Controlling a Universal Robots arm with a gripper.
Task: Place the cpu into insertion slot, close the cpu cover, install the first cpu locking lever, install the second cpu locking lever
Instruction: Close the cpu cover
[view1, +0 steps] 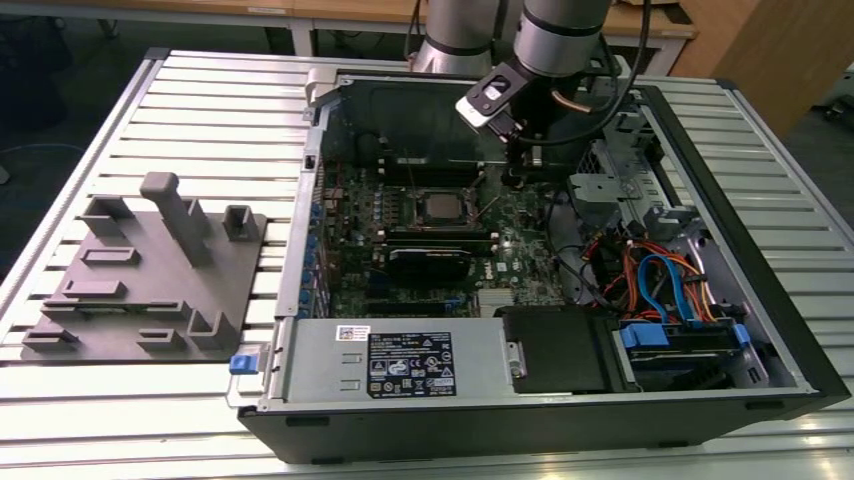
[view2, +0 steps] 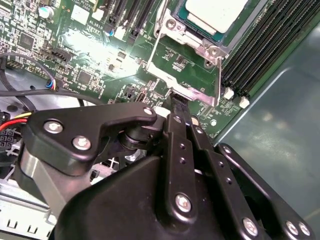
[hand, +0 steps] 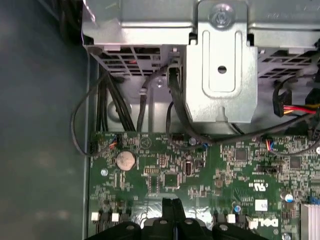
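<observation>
Gripper (view2: 178, 103), fingers together, meets raised cpu cover (view2: 192, 91) tilted over seated cpu (view2: 215, 12).

Reaches steeply down with the silver-grey arm (view1: 561, 35), the wrist (view1: 489, 100) cocked toward the exterior view's left. Carries the black gripper (view1: 518, 150) at the low end, pointing downward. Presses the two slim black fingers (hand: 168, 214) flat together along their length, tips meeting with no gap in both wrist views.
</observation>
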